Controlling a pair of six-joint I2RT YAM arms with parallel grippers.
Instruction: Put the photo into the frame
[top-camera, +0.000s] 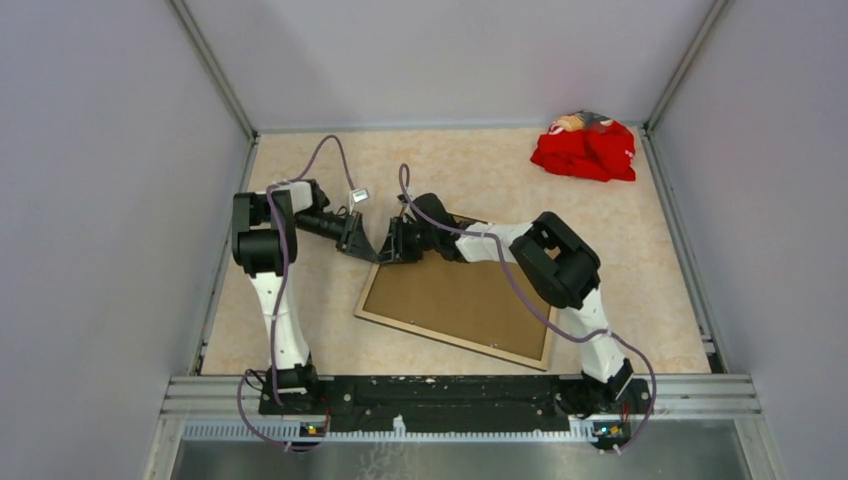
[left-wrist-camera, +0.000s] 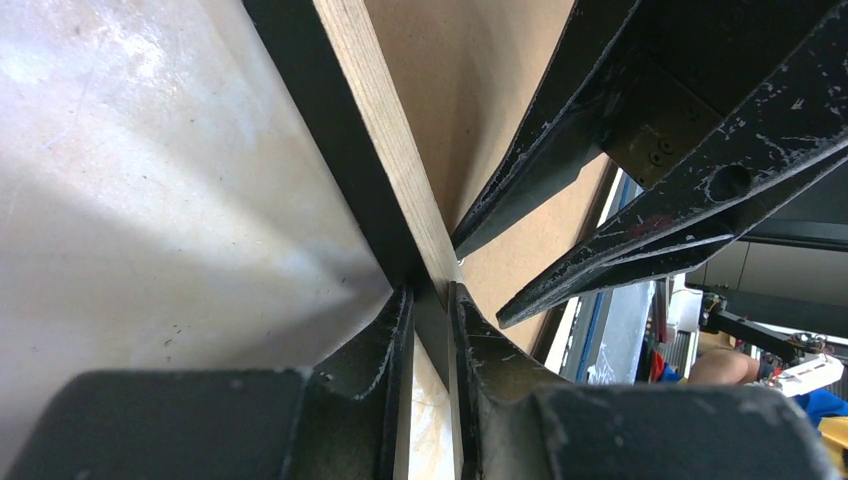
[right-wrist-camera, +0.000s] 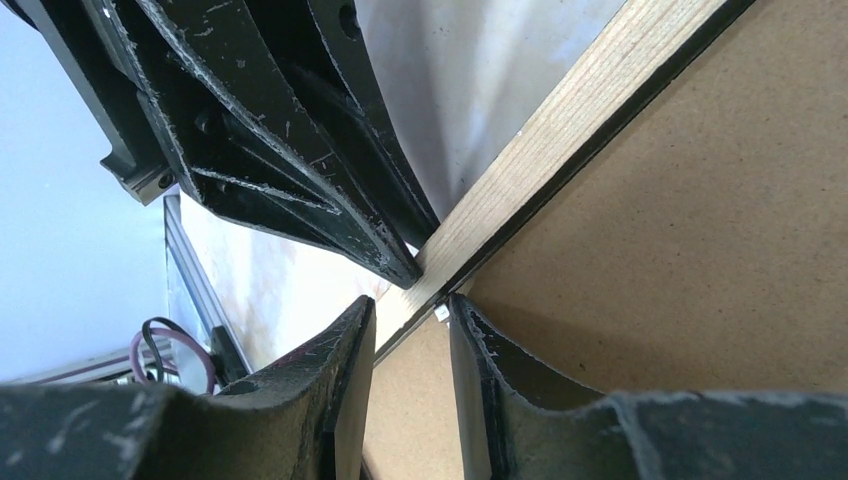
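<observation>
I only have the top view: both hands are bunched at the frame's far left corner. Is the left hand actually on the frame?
Observer: Yes. Its wrist view shows the left hand closed on the tan wooden rim of the frame.
Operator: And the right hand?
Observer: The right hand straddles that rim close by, one finger over the brown backing board. It is not squeezing.
</observation>
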